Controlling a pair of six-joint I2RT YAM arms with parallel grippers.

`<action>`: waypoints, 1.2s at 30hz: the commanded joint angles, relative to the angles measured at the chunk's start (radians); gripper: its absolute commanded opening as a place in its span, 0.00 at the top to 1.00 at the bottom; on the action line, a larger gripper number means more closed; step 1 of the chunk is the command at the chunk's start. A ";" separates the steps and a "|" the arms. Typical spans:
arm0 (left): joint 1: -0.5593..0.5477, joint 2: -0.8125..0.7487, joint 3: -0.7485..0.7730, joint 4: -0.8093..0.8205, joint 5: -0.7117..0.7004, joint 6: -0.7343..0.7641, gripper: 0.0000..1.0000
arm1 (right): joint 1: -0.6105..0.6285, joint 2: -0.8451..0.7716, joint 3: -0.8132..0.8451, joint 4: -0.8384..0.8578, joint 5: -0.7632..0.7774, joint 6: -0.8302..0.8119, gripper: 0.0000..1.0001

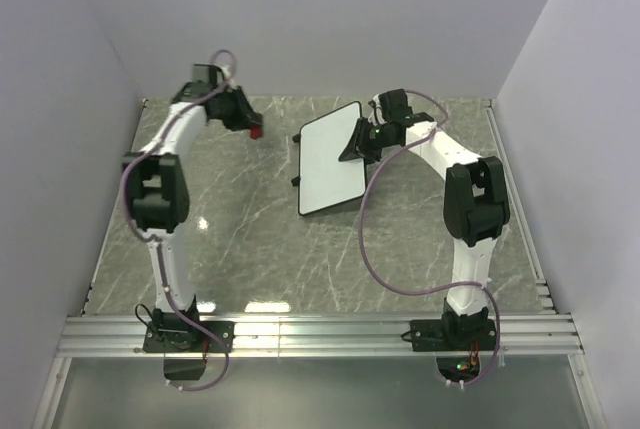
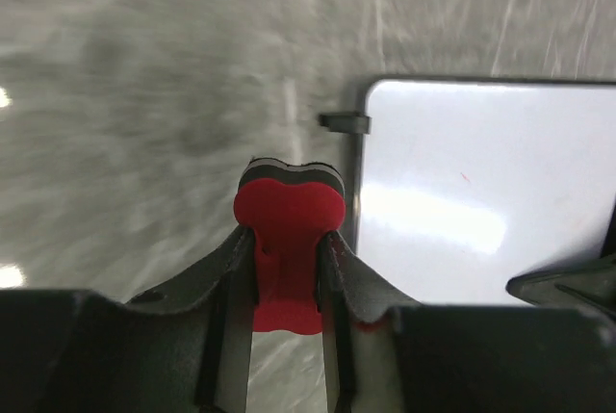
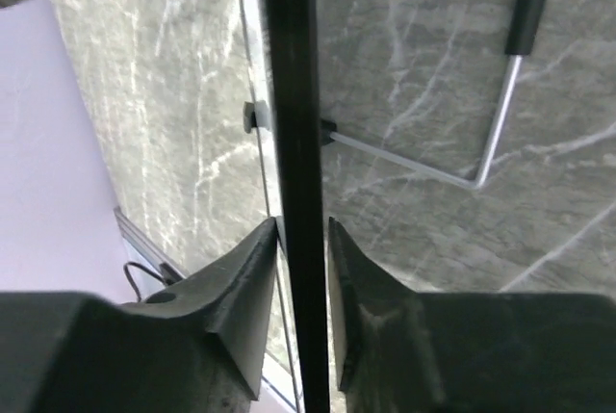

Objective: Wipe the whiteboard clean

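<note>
The whiteboard (image 1: 325,164) lies tilted at mid-table, its white face looking clean apart from a tiny red speck (image 2: 464,178). My left gripper (image 1: 250,127) hangs to the board's left, shut on a red bow-shaped eraser (image 2: 289,225) with a grey felt face; the whiteboard (image 2: 481,192) is just to its right. My right gripper (image 1: 357,142) sits at the board's right edge. In the right wrist view the black frame (image 3: 289,95) runs edge-on between my right gripper's (image 3: 303,235) jaws, with a thin gap beside one finger.
A wire stand (image 3: 491,134) folds out from the board's back over the marble table (image 1: 240,239). White walls close in on three sides. An aluminium rail (image 1: 320,334) runs along the near edge by the arm bases.
</note>
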 commanded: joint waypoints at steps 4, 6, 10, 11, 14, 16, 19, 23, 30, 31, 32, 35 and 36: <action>0.118 -0.238 -0.182 0.008 -0.064 -0.005 1.00 | 0.005 0.054 0.101 0.037 0.021 0.090 0.83; 0.144 -0.278 -0.257 0.007 -0.067 -0.011 1.00 | 0.003 0.056 0.162 0.027 0.026 0.102 0.94; 0.150 -0.332 -0.383 -0.007 -0.068 0.008 1.00 | -0.004 0.066 0.267 0.007 0.030 0.134 1.00; 0.150 -0.345 -0.406 -0.004 -0.068 0.008 1.00 | -0.007 0.074 0.285 0.010 0.030 0.142 1.00; 0.150 -0.393 -0.479 0.005 -0.081 0.009 1.00 | -0.004 0.100 0.342 0.022 0.018 0.170 1.00; 0.149 -0.414 -0.512 0.004 -0.088 0.012 1.00 | -0.003 0.117 0.361 0.031 0.004 0.190 1.00; 0.150 -0.427 -0.536 -0.007 -0.104 0.025 1.00 | 0.009 0.116 0.344 0.031 -0.002 0.185 1.00; 0.153 -0.428 -0.565 -0.016 -0.142 0.035 1.00 | 0.031 0.071 0.251 0.047 -0.004 0.165 1.00; 0.155 -0.404 -0.595 -0.003 -0.144 0.032 1.00 | 0.039 0.004 0.117 0.047 0.009 0.132 1.00; 0.157 -0.402 -0.593 -0.003 -0.142 0.032 1.00 | 0.039 0.002 0.114 0.045 0.009 0.133 1.00; 0.157 -0.399 -0.592 -0.003 -0.140 0.031 1.00 | 0.037 0.004 0.112 0.047 0.006 0.135 1.00; 0.157 -0.385 -0.581 -0.006 -0.142 0.028 1.00 | 0.045 0.008 0.124 0.059 -0.004 0.148 1.00; 0.157 -0.382 -0.576 -0.007 -0.143 0.028 1.00 | 0.051 0.013 0.132 0.057 -0.005 0.150 0.96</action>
